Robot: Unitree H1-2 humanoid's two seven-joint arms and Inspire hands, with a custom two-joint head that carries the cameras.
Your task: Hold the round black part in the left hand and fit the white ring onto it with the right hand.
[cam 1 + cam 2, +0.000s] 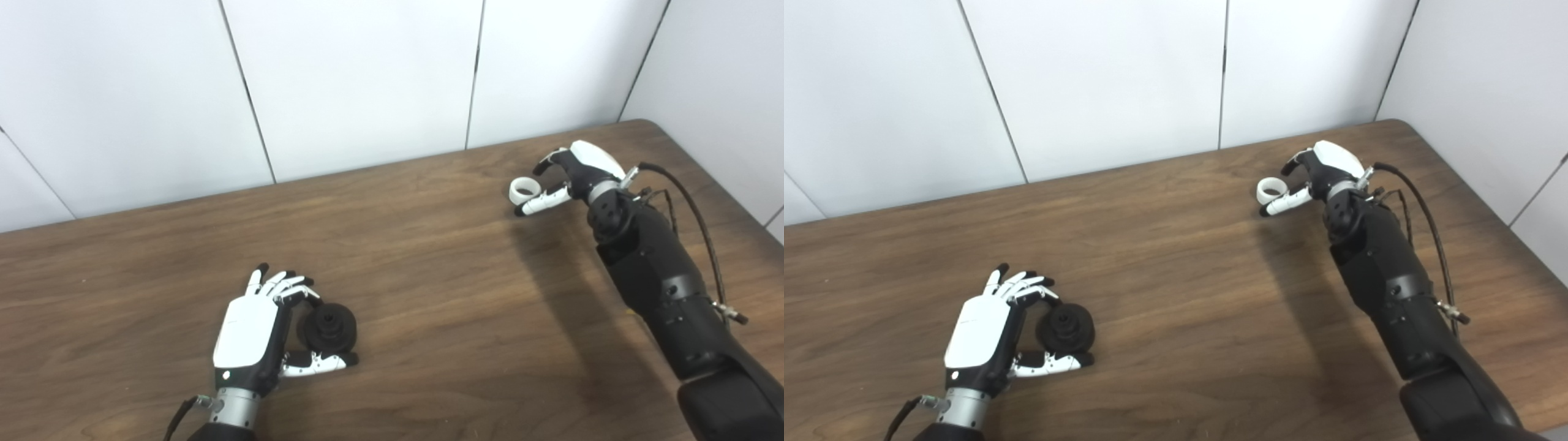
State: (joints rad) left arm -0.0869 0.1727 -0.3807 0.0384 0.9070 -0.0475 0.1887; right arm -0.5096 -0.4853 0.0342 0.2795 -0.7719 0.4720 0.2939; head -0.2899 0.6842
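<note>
White wall panels (355, 79), split by thin dark seams, close off the far side and the right corner. Below them a brown wood-grain surface (429, 257) fills the rest of both views, its far right corner rounded.

Largest on it is the right arm (667, 294), black and bulky, coming in from the bottom right and reaching toward the far right part of the surface, with a dark cable (704, 226) looping along its outer side. It casts a broad shadow to its left.

The left hand (269, 334) sits low at the near left, white back facing up, wrist at the bottom edge. Its fingers (278, 285) curl over the far side of the black part and the thumb (318, 364) lies along the near side, so the hand is cupped around the part; whether it presses on it or only brackets it cannot be told.

The right hand (1311, 174) is half closed, fingers arched above and thumb stretched out below, with the ring just beside the thumb. It does not grip the ring yet.

The black part (327, 327), round with a raised hub, rests on the surface within the left hand.

The ring (1271, 190), small and white, lies at the right hand's fingertips, well apart from the part.
</note>
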